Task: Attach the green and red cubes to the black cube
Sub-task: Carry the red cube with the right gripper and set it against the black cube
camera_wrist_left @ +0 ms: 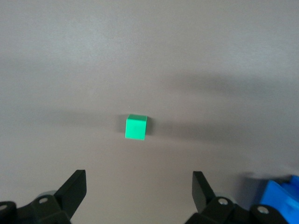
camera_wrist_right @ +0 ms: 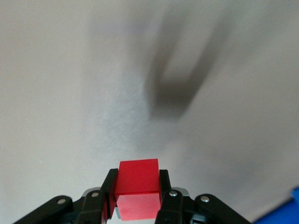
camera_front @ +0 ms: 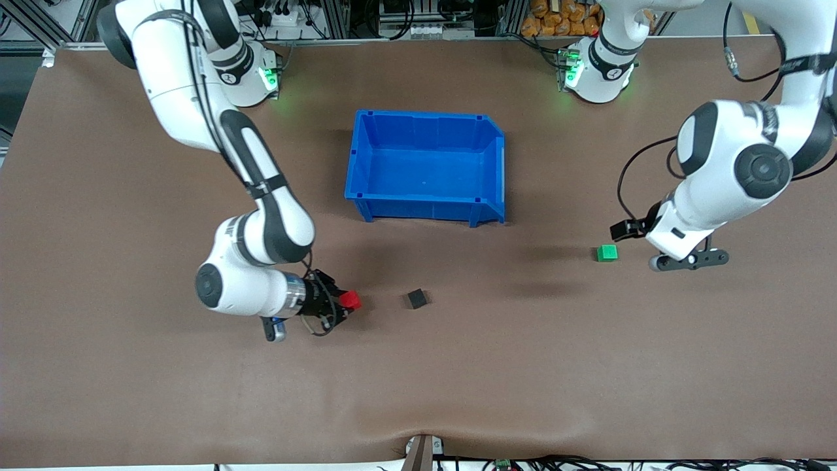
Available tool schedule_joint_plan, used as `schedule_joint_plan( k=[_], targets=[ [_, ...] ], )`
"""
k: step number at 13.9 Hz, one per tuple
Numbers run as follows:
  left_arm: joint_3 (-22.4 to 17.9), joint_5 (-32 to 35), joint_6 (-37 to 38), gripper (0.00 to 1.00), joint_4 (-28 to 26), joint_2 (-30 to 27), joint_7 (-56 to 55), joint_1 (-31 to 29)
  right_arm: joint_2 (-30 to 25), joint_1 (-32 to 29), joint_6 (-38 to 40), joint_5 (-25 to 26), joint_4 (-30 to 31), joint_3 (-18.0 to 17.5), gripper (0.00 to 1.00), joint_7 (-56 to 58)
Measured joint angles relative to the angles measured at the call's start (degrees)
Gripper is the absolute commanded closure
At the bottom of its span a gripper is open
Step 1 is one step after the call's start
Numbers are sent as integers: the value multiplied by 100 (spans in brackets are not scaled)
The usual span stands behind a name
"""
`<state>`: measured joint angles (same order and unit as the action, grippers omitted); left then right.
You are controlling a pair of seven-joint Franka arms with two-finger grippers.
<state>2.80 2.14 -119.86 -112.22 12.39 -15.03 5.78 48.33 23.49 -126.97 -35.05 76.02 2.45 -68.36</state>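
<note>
The red cube (camera_front: 352,299) is clamped between the fingers of my right gripper (camera_front: 345,302), low over the table toward the right arm's end; in the right wrist view the red cube (camera_wrist_right: 138,186) fills the shut gripper (camera_wrist_right: 138,179). The black cube (camera_front: 416,298) lies on the table a short way off, in line with the red one and apart from it. The green cube (camera_front: 607,252) sits alone toward the left arm's end. My left gripper (camera_front: 637,234) hovers beside it, open and holding nothing; in the left wrist view the green cube (camera_wrist_left: 136,127) lies ahead of the open gripper (camera_wrist_left: 138,179).
A blue bin (camera_front: 425,196) stands near the middle of the brown table, farther from the front camera than the cubes. Its corner shows in both wrist views, blue bin (camera_wrist_left: 282,196) and blue bin (camera_wrist_right: 290,207).
</note>
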Motion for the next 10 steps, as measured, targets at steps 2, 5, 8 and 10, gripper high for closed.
schedule_joint_plan(
  k=[2, 5, 8, 10],
  targets=[
    [-9, 0, -338, 0, -152, 182, 0, -57, 172, 235, -742, 0, 6, -1, 100, 2],
    [-11, 0, -954, 0, -460, 387, 0, -129, 490, 569, -1758, -2, -14, -2, 100, -28],
    [-25, 0, -1484, 0, -749, 617, 0, -178, 609, 736, -1831, -4, -99, -2, 100, -482],
    [-40, 28, -1728, 0, -792, 803, 0, -204, 672, 857, -1816, -4, -168, -3, 100, -797]
  ],
)
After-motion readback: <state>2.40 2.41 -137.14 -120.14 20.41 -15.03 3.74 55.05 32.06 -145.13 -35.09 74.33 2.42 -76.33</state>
